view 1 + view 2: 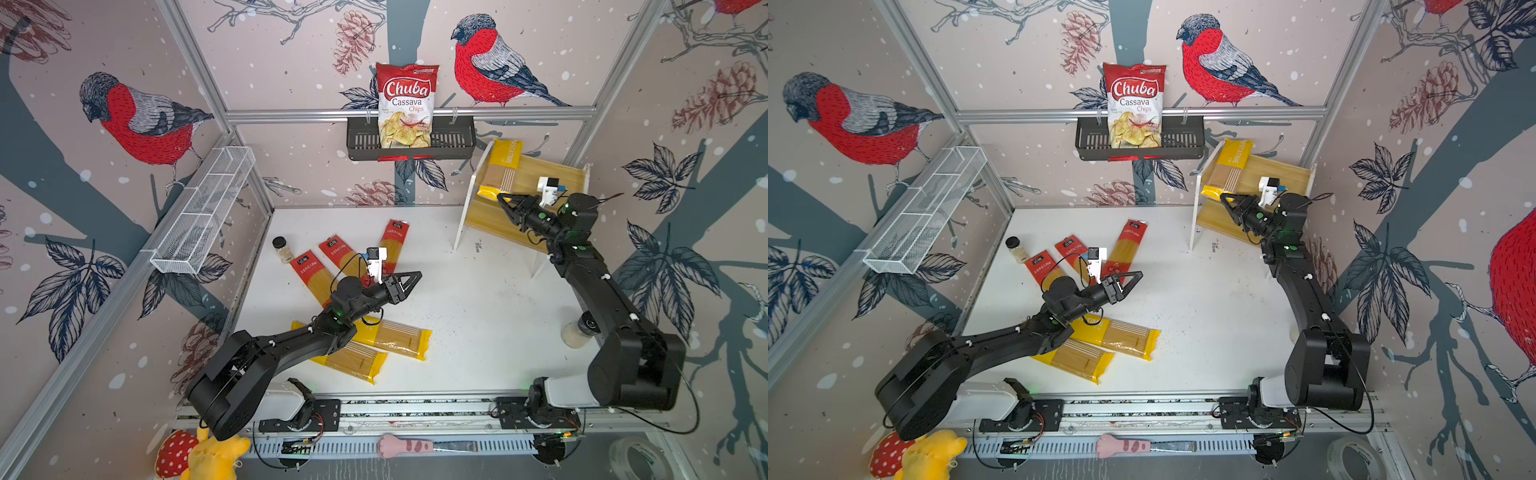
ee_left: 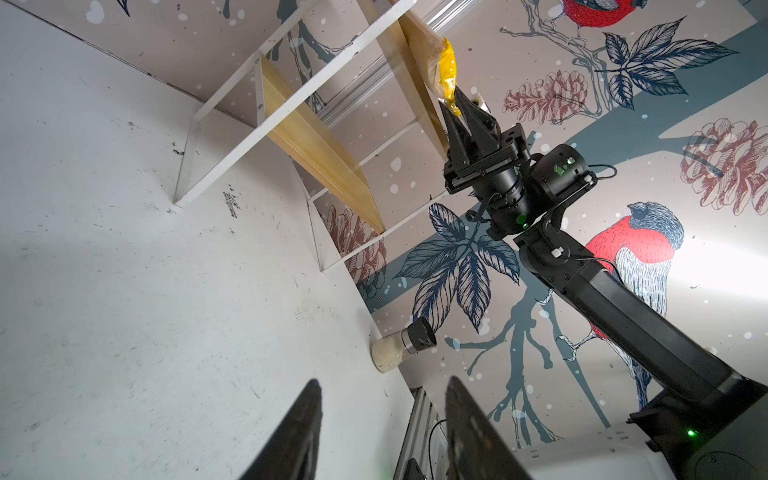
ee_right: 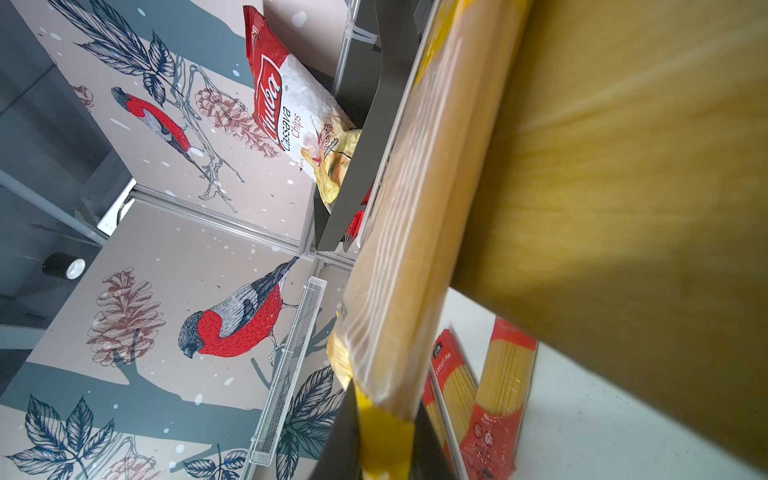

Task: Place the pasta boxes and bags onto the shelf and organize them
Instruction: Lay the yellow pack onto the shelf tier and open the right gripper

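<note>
The shelf stands at the back right of the table. A yellow pasta packet lies along the upper board at its left end. My right gripper is shut on the packet's near yellow end. Three red-ended packets fan out on the table's left. Two yellow packets lie partly under my left arm. My left gripper hovers open and empty over the table's middle.
A Chuba chips bag sits in the black basket on the back wall. A white wire basket hangs on the left wall. One spice jar stands by the red packets; another stands beside my right arm.
</note>
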{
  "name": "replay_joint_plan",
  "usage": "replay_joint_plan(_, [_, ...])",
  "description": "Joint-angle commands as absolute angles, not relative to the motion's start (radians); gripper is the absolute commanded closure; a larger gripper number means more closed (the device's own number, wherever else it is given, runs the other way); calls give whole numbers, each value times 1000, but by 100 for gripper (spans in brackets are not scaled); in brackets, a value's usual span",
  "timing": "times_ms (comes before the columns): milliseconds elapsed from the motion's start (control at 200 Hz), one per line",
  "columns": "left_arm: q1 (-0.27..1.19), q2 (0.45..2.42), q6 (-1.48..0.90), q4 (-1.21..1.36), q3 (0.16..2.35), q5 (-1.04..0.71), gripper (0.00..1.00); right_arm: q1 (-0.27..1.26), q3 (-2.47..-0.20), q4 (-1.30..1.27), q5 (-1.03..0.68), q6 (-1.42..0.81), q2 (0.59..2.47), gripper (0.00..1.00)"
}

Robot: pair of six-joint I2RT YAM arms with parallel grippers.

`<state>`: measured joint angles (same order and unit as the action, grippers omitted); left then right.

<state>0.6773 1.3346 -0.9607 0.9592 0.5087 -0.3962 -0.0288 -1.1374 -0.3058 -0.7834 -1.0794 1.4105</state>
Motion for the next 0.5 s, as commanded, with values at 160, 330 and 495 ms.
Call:
replay_joint_plan(160, [684, 1329, -933, 965, 519, -403, 52, -30, -1130, -329, -746, -1091, 1401, 87])
replay_joint_plan(330, [684, 1322, -931, 966, 508, -398, 52, -30, -1109, -337, -750, -1089, 1392, 80])
replay_joint_plan(495, [684, 1321, -931, 969, 500, -395, 52, -27, -1084, -345, -746, -1089, 1378, 69])
